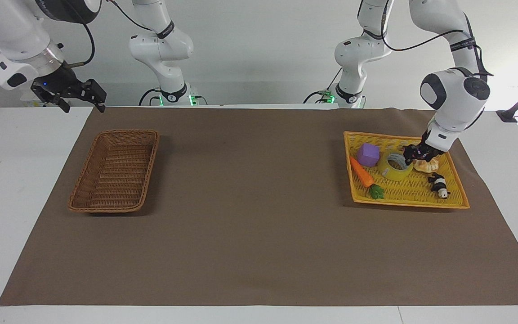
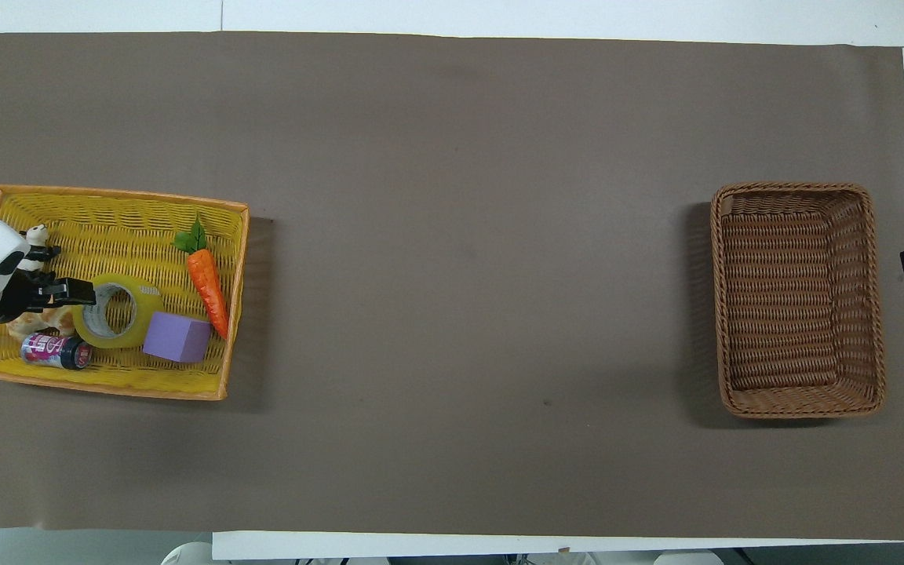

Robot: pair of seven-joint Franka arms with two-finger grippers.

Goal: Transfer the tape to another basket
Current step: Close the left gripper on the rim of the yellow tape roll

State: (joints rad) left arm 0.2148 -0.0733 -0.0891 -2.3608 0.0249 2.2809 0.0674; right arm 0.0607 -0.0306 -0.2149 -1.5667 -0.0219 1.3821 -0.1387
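At the left arm's end of the table, the tape [image 1: 395, 166] lies flat in the yellow tray [image 1: 454, 198], between a purple block [image 1: 368, 154] and a croissant [image 1: 427, 166]. Left gripper [image 1: 414, 156] is low at the roll's rim on the croissant side; whether its claw is spread or pinching cannot be told. Right gripper [image 1: 71, 95] waits, claw spread, over the table's corner near the basket [image 1: 114, 171].

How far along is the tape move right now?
Nothing is done yet: the tape lies in the yellow tray. In hand: the left gripper is at the tape's rim. Left: grasp, carry, drop into the brown basket. The right gripper waits.
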